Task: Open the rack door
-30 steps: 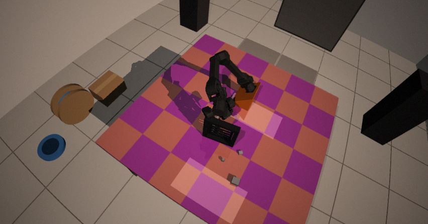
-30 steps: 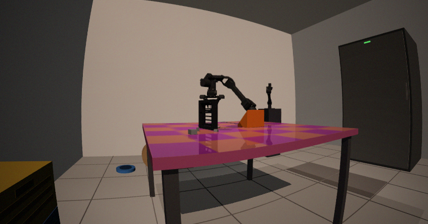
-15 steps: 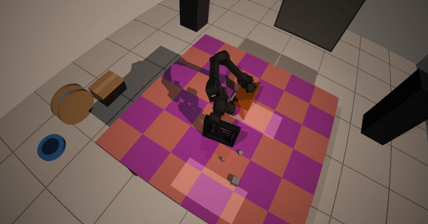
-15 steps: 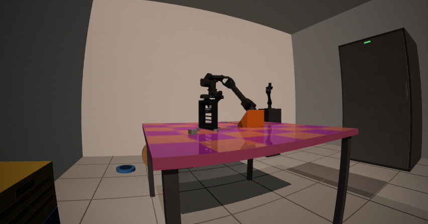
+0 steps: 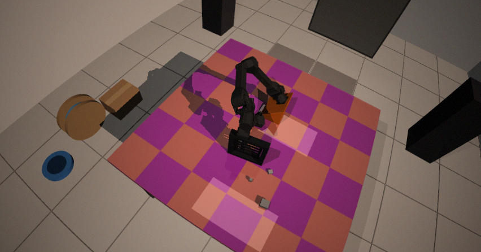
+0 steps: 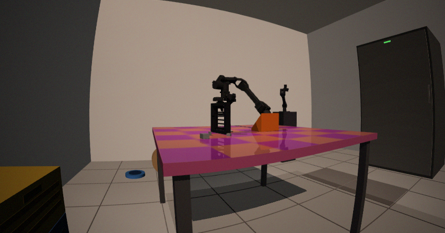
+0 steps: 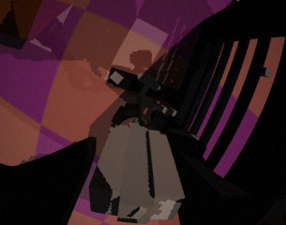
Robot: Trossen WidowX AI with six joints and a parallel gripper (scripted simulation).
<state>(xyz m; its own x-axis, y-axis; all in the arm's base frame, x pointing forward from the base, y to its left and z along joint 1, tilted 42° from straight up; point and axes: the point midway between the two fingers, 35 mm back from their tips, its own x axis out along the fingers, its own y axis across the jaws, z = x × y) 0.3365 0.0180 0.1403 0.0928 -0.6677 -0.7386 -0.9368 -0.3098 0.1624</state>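
Observation:
The black barred rack stands upright on the table. In the wrist view the grey handle rises toward the camera beside the rack. My gripper points down at the rack's arm side, its fingers on either side of the handle. The left finger in the wrist view shows a narrow gap to the handle; contact on the right is hidden in dark. The fingers stand partly open. No swung-out door shows, but the arm hides much of that side, and the handle's turn angle is unclear.
The orange wedge carries the arm base beside the rack. Small grey blocks lie on the rack's far side from the arm. The folded arm hangs over the table between wedge and rack.

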